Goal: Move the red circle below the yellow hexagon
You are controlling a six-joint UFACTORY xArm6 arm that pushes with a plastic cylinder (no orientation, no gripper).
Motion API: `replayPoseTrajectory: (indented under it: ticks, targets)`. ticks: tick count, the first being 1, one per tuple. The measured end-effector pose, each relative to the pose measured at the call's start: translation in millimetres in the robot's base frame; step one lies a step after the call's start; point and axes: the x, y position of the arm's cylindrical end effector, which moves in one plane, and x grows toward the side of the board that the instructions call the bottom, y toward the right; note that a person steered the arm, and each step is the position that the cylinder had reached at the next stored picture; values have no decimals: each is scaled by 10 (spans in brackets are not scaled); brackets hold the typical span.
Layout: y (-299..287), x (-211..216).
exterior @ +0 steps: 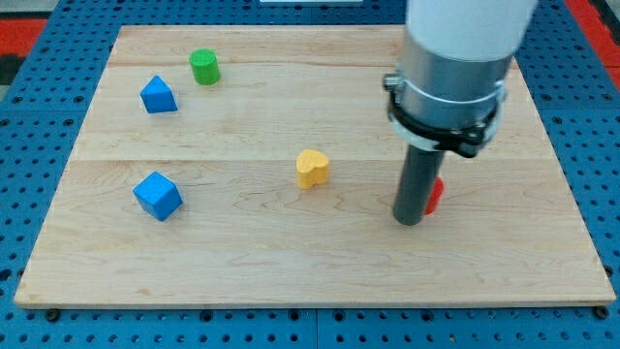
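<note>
Five blocks on the wooden worktop (291, 262); no pincer, only rod.

My tip (409, 221) touches the red circle (434, 195), mostly hidden behind the rod, well right of the yellow heart (312, 169). From the heart: green cylinder (204, 67) and blue wedge-like block (159, 95) upper left, blue cube (158, 196) far left.

No text, label, brand, number or sign can be read anywhere in the camera view: the wooden board (320, 262), the coloured blocks and the arm's pale housing (465, 39) all show plain, unmarked surfaces.
</note>
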Motion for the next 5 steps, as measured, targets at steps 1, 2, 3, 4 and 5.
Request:
replayPoseTrajectory:
  ticks: [1, 2, 3, 4, 5]
  targets:
    - [177, -183]
    - [565, -198]
    - [809, -275]
    - [474, -367]
    - [300, -562]
